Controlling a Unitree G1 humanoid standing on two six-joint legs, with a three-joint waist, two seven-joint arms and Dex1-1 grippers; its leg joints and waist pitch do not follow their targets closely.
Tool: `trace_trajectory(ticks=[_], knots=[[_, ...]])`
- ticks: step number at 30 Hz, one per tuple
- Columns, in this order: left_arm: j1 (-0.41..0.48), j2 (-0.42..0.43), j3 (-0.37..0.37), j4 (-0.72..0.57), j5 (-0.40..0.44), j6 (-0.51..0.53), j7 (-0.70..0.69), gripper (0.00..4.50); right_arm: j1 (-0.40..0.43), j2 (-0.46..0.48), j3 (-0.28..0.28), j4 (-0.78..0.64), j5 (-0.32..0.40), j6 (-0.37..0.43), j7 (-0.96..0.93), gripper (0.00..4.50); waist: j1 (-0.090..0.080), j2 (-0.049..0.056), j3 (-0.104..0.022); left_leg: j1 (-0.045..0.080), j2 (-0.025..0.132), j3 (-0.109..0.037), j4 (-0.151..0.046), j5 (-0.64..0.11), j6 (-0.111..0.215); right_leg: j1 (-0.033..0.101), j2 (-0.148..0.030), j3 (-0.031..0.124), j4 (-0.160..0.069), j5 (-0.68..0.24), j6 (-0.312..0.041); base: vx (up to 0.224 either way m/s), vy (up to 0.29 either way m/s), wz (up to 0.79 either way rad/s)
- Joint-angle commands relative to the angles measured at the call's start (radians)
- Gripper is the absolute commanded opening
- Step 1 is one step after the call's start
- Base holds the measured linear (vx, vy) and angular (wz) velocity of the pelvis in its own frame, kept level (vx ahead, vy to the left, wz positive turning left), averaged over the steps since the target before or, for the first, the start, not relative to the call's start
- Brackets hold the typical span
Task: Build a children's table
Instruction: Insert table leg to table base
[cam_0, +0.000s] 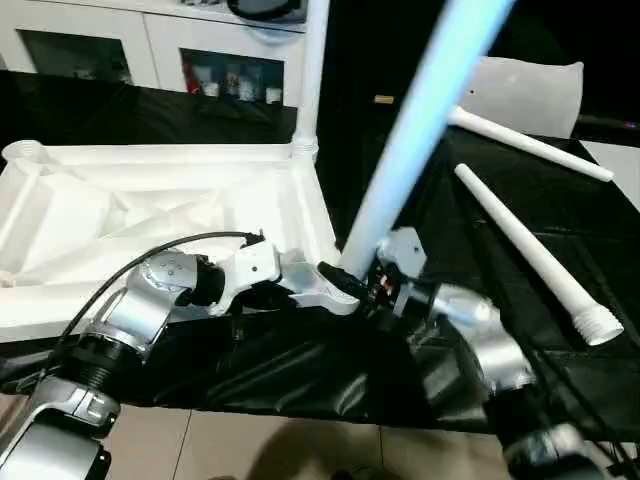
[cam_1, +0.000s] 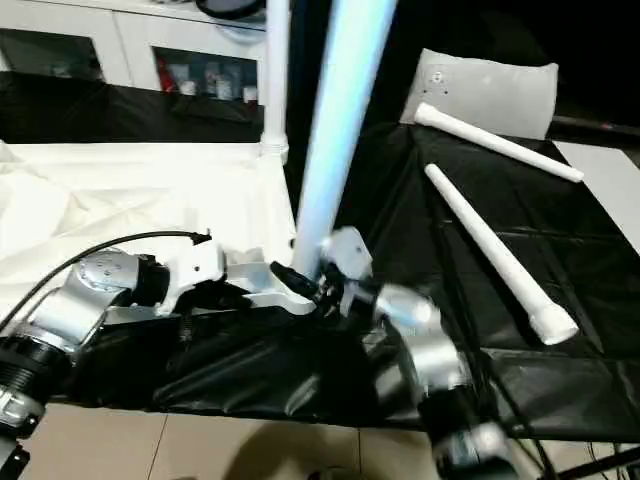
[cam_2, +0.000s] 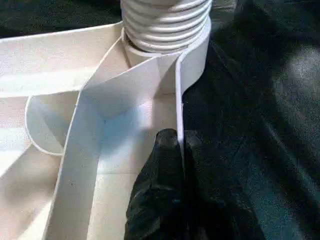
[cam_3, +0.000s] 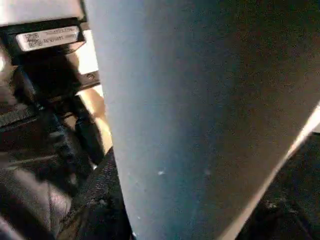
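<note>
Left eye view, bottom edge: beige tiled floor, then the near edge of a work surface under crinkled black sheeting. Left gripper sits just below frame centre, closed on the tabletop side wall near its near right corner; left wrist view shows the black fingers pinching that thin white wall, one either side, with a threaded leg end sitting at the corner socket just beyond. Right gripper is right beside it at centre, clamped around the bottom of a long white leg that slants up to the top right of centre and out of frame; right wrist view has that leg pressed close against the camera. Tabletop lies ribbed side up across the left half of frame. At its far right corner another leg stands upright in the socket, top centre. Two loose legs lie on the black sheeting at right: one diagonal, threaded end nearest, one further back. Behind those, upper right, a white pillow-like slab. Far back, upper left, a white cabinet with dark glazed compartments holding small items.
</note>
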Motion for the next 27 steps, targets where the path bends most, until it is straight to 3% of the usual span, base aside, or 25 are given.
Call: trace_trajectory(ticks=[1,4,8,9,10,11,15,17,20,25,27], knots=[[-0.02,0.016,0.024,0.016,-0.002,-0.02,0.013,0.0,0.068,-0.01,0.088,0.099,-0.044,0.077,0.081,1.91,0.001,0.009,-0.035,-0.013,0.077,-0.011,-0.083,-0.106,0.098,0.048,-0.089,0.047,-0.07,-0.225,-0.243,0.0,0.0,0.0],[-0.02,0.016,0.024,0.016,-0.002,-0.02,0.013,0.0,0.068,-0.01,0.088,0.099,-0.044,0.077,0.081,1.91,0.001,0.008,-0.034,-0.014,0.079,-0.011,-0.085,-0.099,0.094,0.048,-0.089,0.047,-0.069,-0.215,-0.243,0.0,0.0,0.0],[-0.025,0.015,0.02,0.02,-0.006,-0.028,-0.001,0.0,0.061,-0.012,0.093,0.105,-0.039,0.084,0.105,1.91,0.0,0.009,-0.03,-0.013,0.08,-0.012,-0.09,-0.142,0.082,0.045,-0.09,0.048,-0.075,-0.284,-0.23,0.0,0.0,0.0],[-0.089,0.011,-0.014,0.083,0.009,-0.076,-0.064,0.0,0.048,-0.028,0.128,0.112,-0.037,0.083,0.201,1.91,0.0,0.016,-0.02,-0.013,0.078,-0.013,-0.093,-0.162,0.084,0.038,-0.089,0.049,-0.081,-0.313,-0.222,0.0,0.0,0.0],[-0.093,0.01,-0.015,0.087,0.01,-0.078,-0.067,0.0,0.047,-0.028,0.13,0.112,-0.037,0.082,0.206,1.91,0.0,0.013,-0.022,-0.01,0.075,-0.01,-0.092,-0.178,0.091,0.037,-0.085,0.049,-0.086,-0.333,-0.215,0.0,0.0,0.0],[-0.111,0.009,-0.024,0.104,0.015,-0.09,-0.082,0.0,0.044,-0.032,0.139,0.113,-0.037,0.082,0.228,1.91,0.003,0.015,-0.024,-0.003,0.081,-0.008,-0.091,-0.176,0.092,0.033,-0.088,0.05,-0.084,-0.316,-0.222,0.0,0.0,0.0],[-0.139,0.002,-0.039,0.153,0.03,-0.118,-0.094,0.0,0.029,-0.027,0.142,0.129,-0.033,0.078,0.258,1.91,0.006,0.018,-0.024,-0.011,0.087,-0.005,-0.091,-0.111,0.094,0.042,-0.091,0.047,-0.068,-0.18,-0.257,0.0,0.0,0.0],[-0.148,0.0,-0.039,0.171,0.036,-0.127,-0.089,0.0,0.023,-0.023,0.138,0.139,-0.036,0.075,0.264,1.91,0.005,0.016,-0.023,-0.012,0.085,-0.004,-0.091,-0.109,0.096,0.044,-0.092,0.046,-0.069,-0.169,-0.265,0.0,0.0,0.0],[-0.158,-0.003,-0.035,0.193,0.043,-0.129,-0.068,0.0,0.017,-0.02,0.134,0.146,-0.037,0.072,0.267,1.91,0.005,0.013,-0.02,-0.01,0.088,-0.005,-0.095,-0.145,0.086,0.043,-0.094,0.047,-0.075,-0.225,-0.259,0.0,0.0,0.0],[-0.17,-0.002,-0.019,0.241,0.047,-0.142,-0.035,0.0,0.011,-0.01,0.119,0.161,-0.039,0.068,0.264,1.91,0.007,0.017,-0.014,-0.006,0.093,-0.01,-0.103,-0.223,0.057,0.034,-0.099,0.052,-0.088,-0.381,-0.216,0.0,0.0,0.0],[-0.167,-0.002,-0.01,0.243,0.043,-0.135,-0.025,0.0,0.009,-0.005,0.111,0.166,-0.037,0.068,0.252,1.91,0.006,0.018,-0.014,-0.008,0.094,-0.011,-0.104,-0.22,0.054,0.035,-0.099,0.052,-0.088,-0.374,-0.215,0.0,0.0,0.0]])
